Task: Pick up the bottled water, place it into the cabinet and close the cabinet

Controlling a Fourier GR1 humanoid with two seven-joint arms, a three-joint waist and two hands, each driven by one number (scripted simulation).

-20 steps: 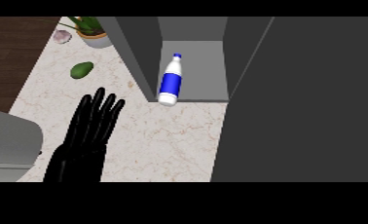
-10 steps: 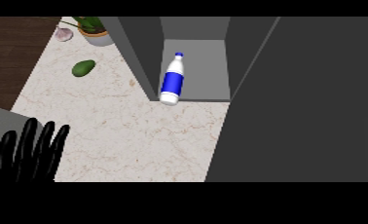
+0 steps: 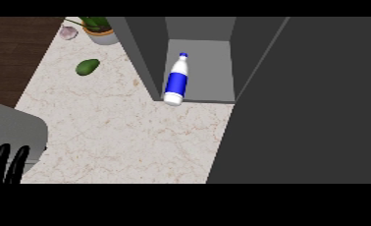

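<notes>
Standing inside one cabinet [image 3: 199, 80]: one water bottle [image 3: 176, 80].

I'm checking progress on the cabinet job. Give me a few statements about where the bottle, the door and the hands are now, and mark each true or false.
1. The bottled water is inside the cabinet. True.
2. The cabinet door is shut. False: it stands open and the inside shows.
3. A hand is curled round the bottle. False: nothing touches it; only the left hand shows, fingertips at the lower left edge.
4. A green avocado lies on the counter left of the cabinet. True.
5. The potted plant stands inside the cabinet. False: it stands on the counter at the upper left.
</notes>
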